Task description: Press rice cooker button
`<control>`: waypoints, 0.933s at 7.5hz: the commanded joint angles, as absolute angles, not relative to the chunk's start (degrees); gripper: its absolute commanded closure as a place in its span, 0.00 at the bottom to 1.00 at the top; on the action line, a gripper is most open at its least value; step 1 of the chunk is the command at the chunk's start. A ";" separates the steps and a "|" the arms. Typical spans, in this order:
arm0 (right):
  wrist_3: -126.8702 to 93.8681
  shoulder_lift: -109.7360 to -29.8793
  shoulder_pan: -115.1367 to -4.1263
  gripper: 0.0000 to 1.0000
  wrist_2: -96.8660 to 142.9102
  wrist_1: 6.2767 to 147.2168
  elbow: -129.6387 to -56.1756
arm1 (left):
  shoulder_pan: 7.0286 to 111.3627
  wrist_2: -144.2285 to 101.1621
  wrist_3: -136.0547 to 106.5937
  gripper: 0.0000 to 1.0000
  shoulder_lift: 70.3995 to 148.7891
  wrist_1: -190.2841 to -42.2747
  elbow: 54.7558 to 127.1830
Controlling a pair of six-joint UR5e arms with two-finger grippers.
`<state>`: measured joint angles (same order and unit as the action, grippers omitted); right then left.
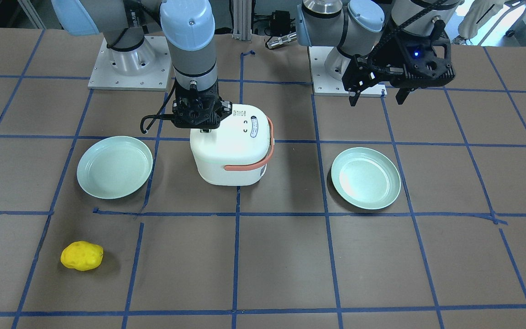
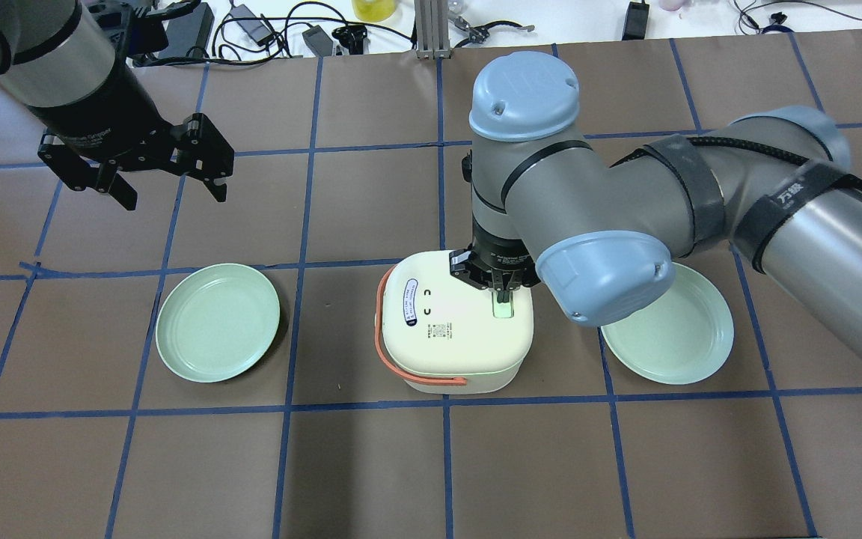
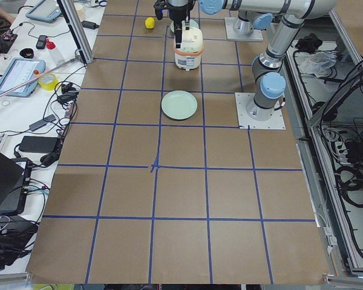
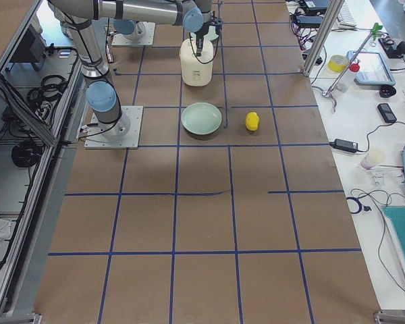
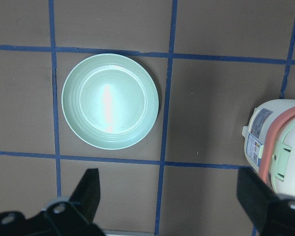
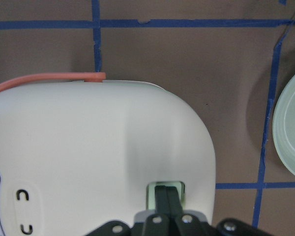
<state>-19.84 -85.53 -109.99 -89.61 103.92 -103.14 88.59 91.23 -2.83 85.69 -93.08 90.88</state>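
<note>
A white rice cooker [image 2: 457, 329] with an orange handle stands mid-table; it also shows in the front view [image 1: 233, 146] and in the right wrist view [image 6: 98, 152]. Its pale green button [image 2: 504, 308] sits on the lid near the right edge, and shows in the right wrist view [image 6: 165, 192]. My right gripper [image 2: 502, 293] is shut, fingertips together and down on the button [image 6: 165, 196]. My left gripper [image 2: 173, 187] is open and empty, hovering over the table's far left, above a green plate [image 5: 109, 101].
Two pale green plates flank the cooker, the left one [image 2: 218, 322] and the right one [image 2: 670, 329], partly under my right arm. A yellow lumpy object [image 1: 81, 256] lies on the operators' side, beyond the right plate.
</note>
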 commanded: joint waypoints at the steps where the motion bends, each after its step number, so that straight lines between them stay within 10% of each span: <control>1: -18.73 -86.13 -109.69 0.01 -92.87 99.97 -99.00 | 88.59 91.23 -2.81 0.00 85.69 -93.08 90.88; 7: 4.82 -86.04 -88.18 0.00 -90.01 89.91 -79.99 | 88.59 91.23 -2.81 0.00 85.69 -93.08 90.88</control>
